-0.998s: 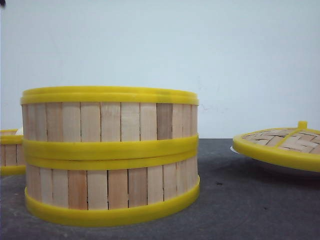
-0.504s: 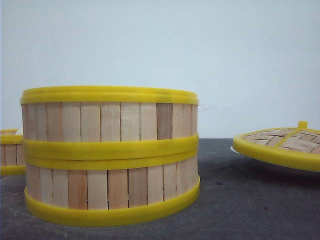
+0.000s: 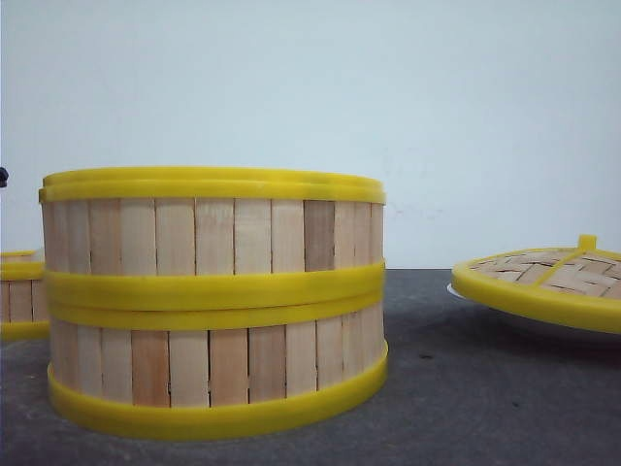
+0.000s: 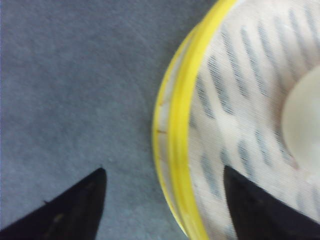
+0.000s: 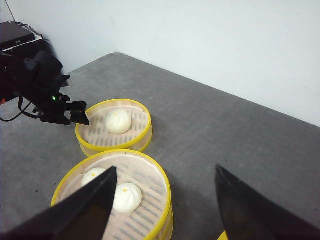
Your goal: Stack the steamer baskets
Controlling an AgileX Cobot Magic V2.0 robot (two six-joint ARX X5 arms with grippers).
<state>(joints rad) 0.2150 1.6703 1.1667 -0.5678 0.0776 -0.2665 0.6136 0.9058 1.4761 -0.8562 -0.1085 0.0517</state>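
Since a second ago a dark bit of the left arm (image 3: pixel 3 177) has crept in at the front view's left edge; nothing else moved, so the left gripper (image 4: pixel 162 200), jaws wide and empty, straddles the rim of the single basket (image 5: pixel 114 125), seemingly about to grasp it. The two-basket stack (image 3: pixel 213 301) stands mid-table, single basket just behind-left of it; right gripper (image 5: pixel 162 200) hovers above, wide open, empty. Baskets are round, pale wood slats with thick glossy yellow rings, slatted floors holding white buns (image 5: pixel 118 121); table (image 5: pixel 225 135) is grey, felt-like.
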